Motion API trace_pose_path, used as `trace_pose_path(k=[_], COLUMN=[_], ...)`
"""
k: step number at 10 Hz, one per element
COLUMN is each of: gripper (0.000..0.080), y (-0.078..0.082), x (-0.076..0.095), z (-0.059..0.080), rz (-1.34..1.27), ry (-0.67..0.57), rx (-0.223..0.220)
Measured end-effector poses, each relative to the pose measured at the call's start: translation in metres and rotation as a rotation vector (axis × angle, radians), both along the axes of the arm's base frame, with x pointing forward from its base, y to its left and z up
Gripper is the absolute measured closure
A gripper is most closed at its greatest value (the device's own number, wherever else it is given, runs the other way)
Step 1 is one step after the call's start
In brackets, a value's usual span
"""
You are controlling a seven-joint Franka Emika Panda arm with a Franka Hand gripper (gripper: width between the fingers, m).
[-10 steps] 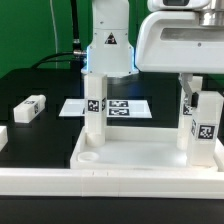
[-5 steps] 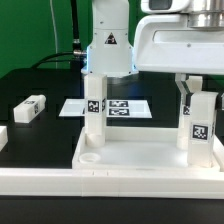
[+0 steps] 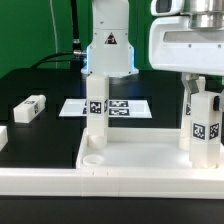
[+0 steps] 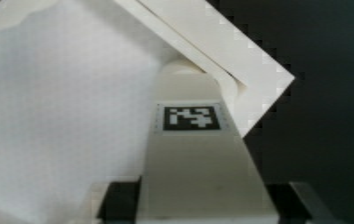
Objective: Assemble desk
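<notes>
The white desk top (image 3: 140, 152), a tray with a raised rim, lies at the front. One leg block (image 3: 95, 108) stands upright at its far corner on the exterior view's left. My gripper (image 3: 201, 97) is shut on a second leg block (image 3: 205, 130) and holds it upright over the tray's corner on the exterior view's right. I cannot tell whether its lower end touches the tray. In the wrist view that leg (image 4: 199, 150) with its tag sits between my gripper's (image 4: 202, 205) dark pads (image 4: 124, 202), over the tray's rim (image 4: 209, 40). A third leg (image 3: 30, 108) lies loose on the black table.
The marker board (image 3: 122, 107) lies behind the tray, in front of the arm's white base (image 3: 108, 45). A low white rail end (image 3: 3, 136) shows at the exterior view's left edge. A green backdrop stands behind.
My gripper has turned the held leg in place, over the tray's right corner. The standing leg and tray have shifted slightly to the exterior view's right; the loose leg has not moved.
</notes>
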State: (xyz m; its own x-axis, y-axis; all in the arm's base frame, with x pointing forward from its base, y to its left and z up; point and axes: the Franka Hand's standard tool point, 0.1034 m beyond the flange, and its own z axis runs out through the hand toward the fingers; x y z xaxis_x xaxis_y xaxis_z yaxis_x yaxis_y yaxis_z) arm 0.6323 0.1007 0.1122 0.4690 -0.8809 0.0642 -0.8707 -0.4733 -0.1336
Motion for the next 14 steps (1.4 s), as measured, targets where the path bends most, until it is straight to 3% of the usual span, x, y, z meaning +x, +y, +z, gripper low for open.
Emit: trace_pose_path(k=[4, 8, 9, 10, 14], gripper=[0.0509, 0.0509, 0.0405, 0.0212, 0.0152], y=[0.0057, 0.006, 0.0054, 0.0066, 0.0102], x=[-0.001, -0.0012, -0.0012, -0.0014, -0.0023], z=[-0.0008, -0.0007, -0.0007, -0.0007, -0.0023], rz=[-0.394, -0.466, -0.406, -0.383, 0.066], ry=[0.015, 0.017, 0.016, 0.016, 0.012], rx=[0.074, 0.088, 0.078, 0.075, -0.005])
